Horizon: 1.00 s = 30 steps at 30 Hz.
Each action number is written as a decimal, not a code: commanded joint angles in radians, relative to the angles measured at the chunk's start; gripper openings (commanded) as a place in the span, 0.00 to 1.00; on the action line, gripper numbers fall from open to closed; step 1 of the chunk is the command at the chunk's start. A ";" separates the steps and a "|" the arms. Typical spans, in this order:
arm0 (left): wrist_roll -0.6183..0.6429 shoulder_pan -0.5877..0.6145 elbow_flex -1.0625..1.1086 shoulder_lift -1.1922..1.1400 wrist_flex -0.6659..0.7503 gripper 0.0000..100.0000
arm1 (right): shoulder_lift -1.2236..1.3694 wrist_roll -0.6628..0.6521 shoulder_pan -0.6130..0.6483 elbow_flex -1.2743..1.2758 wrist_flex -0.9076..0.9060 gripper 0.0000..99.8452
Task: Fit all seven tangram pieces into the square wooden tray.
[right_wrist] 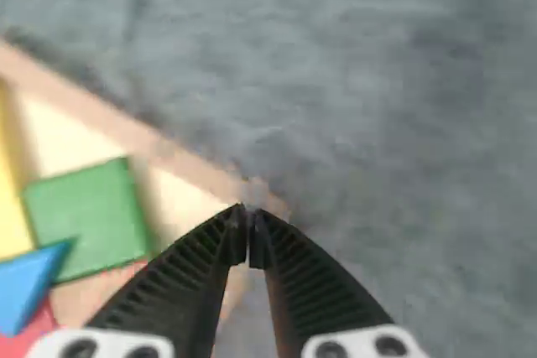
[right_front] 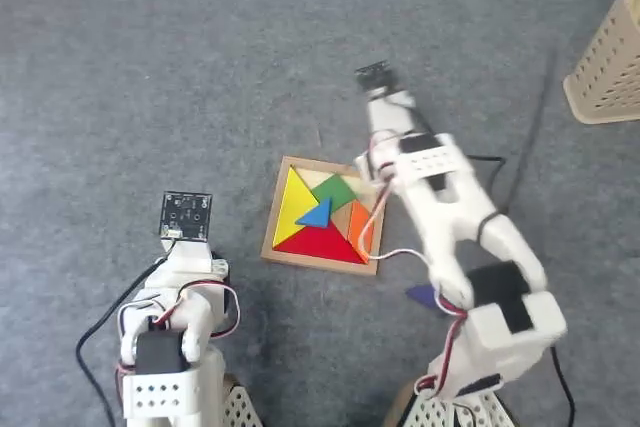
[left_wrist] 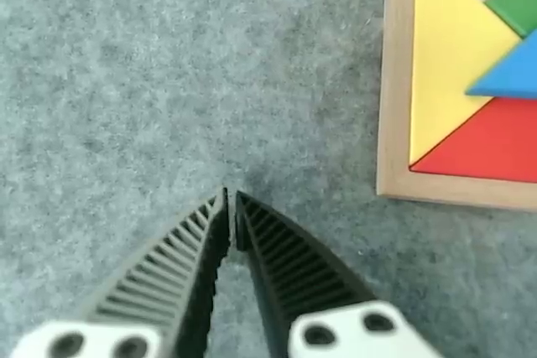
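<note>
The square wooden tray [right_front: 272, 230] lies mid-table. It holds a yellow triangle [right_front: 292, 207], a red triangle [right_front: 320, 242], a green square [right_front: 337, 192], a small blue triangle [right_front: 317, 214] and an orange piece [right_front: 360, 222]. A dark purple piece [right_front: 423, 295] lies on the carpet beside the right arm [right_front: 430, 177], partly hidden by it. My right gripper [right_wrist: 248, 212] is shut and empty, above the tray's rim [right_wrist: 126, 136] near a corner, close to the green square [right_wrist: 88, 215]. My left gripper [left_wrist: 231, 199] is shut and empty over bare carpet, apart from the tray [left_wrist: 394, 81].
A beige slatted basket [right_front: 610, 57] stands at the far right edge. Grey carpet covers the table. The left arm [right_front: 175, 327] sits at the near left, with open carpet between it and the tray. Cables trail from both arms.
</note>
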<state>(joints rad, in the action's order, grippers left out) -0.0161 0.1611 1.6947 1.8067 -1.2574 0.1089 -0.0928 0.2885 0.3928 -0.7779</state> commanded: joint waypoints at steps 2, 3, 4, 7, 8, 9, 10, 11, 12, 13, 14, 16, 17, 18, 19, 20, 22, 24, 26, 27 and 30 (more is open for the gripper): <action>-0.003 -0.005 -0.010 0.018 -0.006 0.02 | -0.239 0.006 -0.102 -0.048 -0.091 0.01; -0.003 -0.005 -0.010 0.018 -0.006 0.02 | -0.274 0.006 -0.117 -0.041 -0.107 0.01; -0.003 -0.005 -0.010 0.018 -0.006 0.02 | -0.306 0.006 -0.131 -0.037 -0.122 0.01; -0.003 -0.005 -0.010 0.018 -0.006 0.02 | -0.383 0.003 -0.194 -0.026 -0.168 0.01; -0.003 -0.005 -0.010 0.018 -0.006 0.02 | -0.403 -0.012 -0.229 -0.026 -0.188 0.01; -0.003 -0.005 -0.010 0.018 -0.006 0.02 | -0.417 -0.041 -0.271 -0.026 -0.205 0.01; -0.003 -0.005 -0.010 0.018 -0.006 0.02 | -0.427 -0.077 -0.314 -0.026 -0.220 0.01; -0.003 -0.005 -0.010 0.018 -0.006 0.02 | -0.437 -0.114 -0.360 -0.029 -0.236 0.01; -0.003 -0.005 -0.010 0.018 -0.006 0.02 | -0.440 -0.152 -0.412 -0.029 -0.252 0.01; -0.003 -0.005 -0.010 0.018 -0.006 0.02 | -0.441 -0.192 -0.470 -0.029 -0.263 0.01; -0.003 -0.005 -0.010 0.018 -0.006 0.02 | -0.440 -0.238 -0.535 -0.029 -0.271 0.01; -0.003 -0.005 -0.010 0.018 -0.006 0.02 | -0.440 -0.345 -0.670 -0.028 -0.269 0.01; -0.003 -0.005 -0.010 0.018 -0.006 0.02 | -0.440 -0.394 -0.740 -0.031 -0.268 0.01; -0.003 -0.005 -0.010 0.018 -0.006 0.02 | -0.440 -0.439 -0.809 -0.032 -0.266 0.01; -0.003 -0.005 -0.010 0.018 -0.006 0.02 | -0.440 -0.480 -0.872 -0.034 -0.265 0.01; -0.003 -0.005 -0.010 0.018 -0.006 0.02 | -0.440 -0.523 -0.928 -0.035 -0.259 0.01; -0.003 -0.005 -0.010 0.018 -0.006 0.02 | -0.440 -0.609 -1.010 -0.037 -0.254 0.01; -0.003 -0.005 -0.010 0.018 -0.006 0.02 | -0.440 -0.664 -1.067 -0.037 -0.274 0.04; -0.003 -0.005 -0.010 0.018 -0.006 0.02 | -0.440 -0.689 -1.109 -0.043 -0.314 0.12; -0.003 -0.005 -0.010 0.018 -0.006 0.02 | -0.441 -0.697 -1.124 -0.043 -0.329 0.17; -0.003 -0.005 -0.010 0.018 -0.006 0.02 | -0.441 -0.701 -1.153 -0.043 -0.335 0.24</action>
<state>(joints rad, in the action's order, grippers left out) -0.0161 0.1611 1.6947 1.8067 -1.2574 -0.2670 -0.7710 -0.8270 0.3928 -1.1017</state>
